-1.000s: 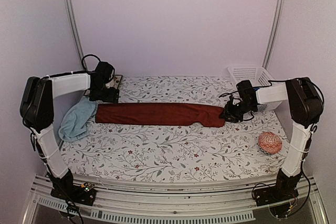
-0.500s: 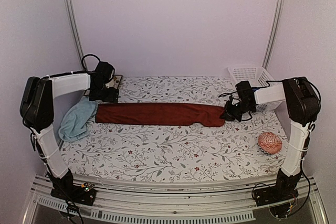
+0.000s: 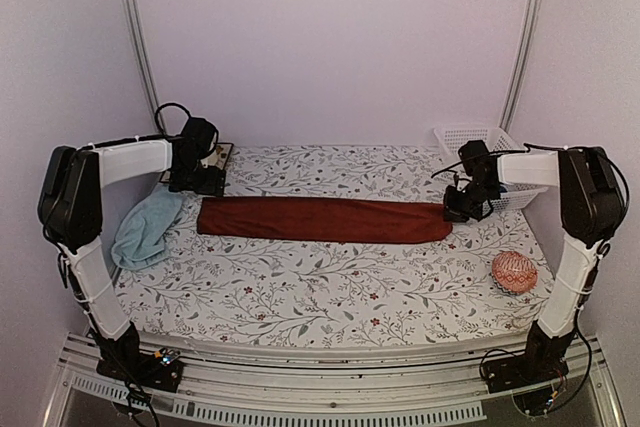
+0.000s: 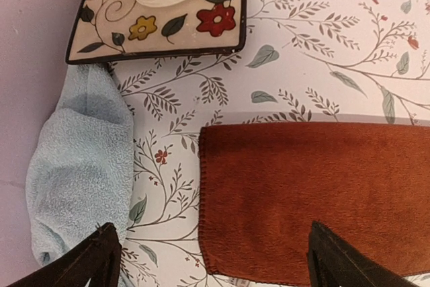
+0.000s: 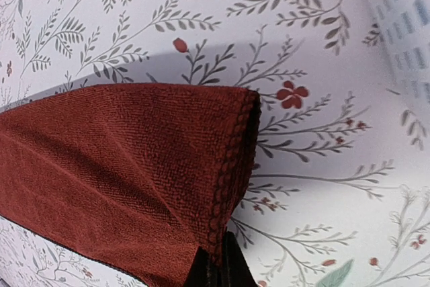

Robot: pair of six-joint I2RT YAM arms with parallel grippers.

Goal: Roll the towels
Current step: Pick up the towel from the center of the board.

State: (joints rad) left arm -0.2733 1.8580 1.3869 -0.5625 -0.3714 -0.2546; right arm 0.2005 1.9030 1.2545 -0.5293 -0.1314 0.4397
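Pinching the right end of the dark maroon cloth towel, the right gripper is closed; the left gripper hangs open above its left end, near the pale blue cloth towel at the left edge of the tabletop.

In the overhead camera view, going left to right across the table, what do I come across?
pale blue towel → maroon towel → right pincer, shut on that towel's end → orange-pink patterned ball

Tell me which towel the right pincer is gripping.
The maroon towel, stretched in a long strip; the right pincer is shut on its right end. The light blue towel lies bunched at left, ungripped.
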